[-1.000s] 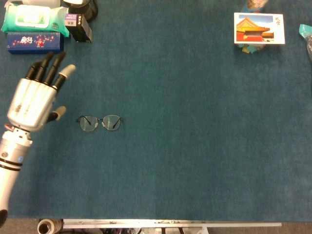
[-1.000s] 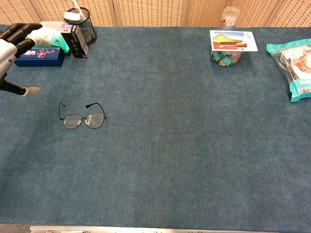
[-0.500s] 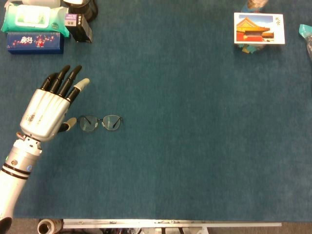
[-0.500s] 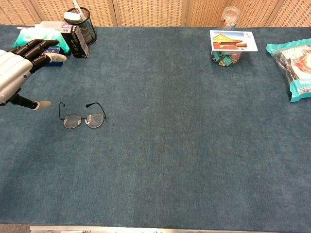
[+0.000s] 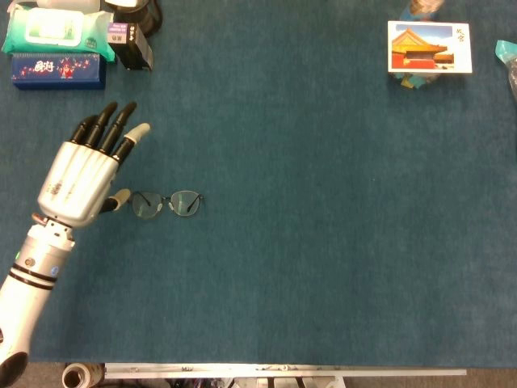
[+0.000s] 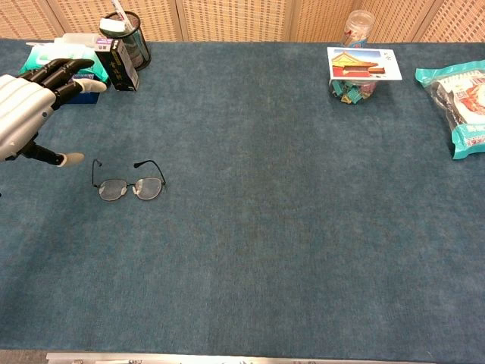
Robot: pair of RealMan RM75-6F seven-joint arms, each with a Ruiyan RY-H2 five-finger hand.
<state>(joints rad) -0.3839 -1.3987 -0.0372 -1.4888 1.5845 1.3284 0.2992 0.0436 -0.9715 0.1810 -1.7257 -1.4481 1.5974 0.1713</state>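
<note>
The silver left robot hand (image 5: pixel 79 179) is hovering open just left of the thin wire-framed glasses (image 5: pixel 166 203). They look light and breakable; pinching the middle bridge seems safest.

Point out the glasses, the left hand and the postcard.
glasses (image 5: pixel 166 203): head view, on the bridge between the lenses.
left hand (image 5: pixel 78 179): head view, on the silver back of the hand.
postcard (image 6: pixel 364 62): chest view, on the middle of the printed picture.
</note>
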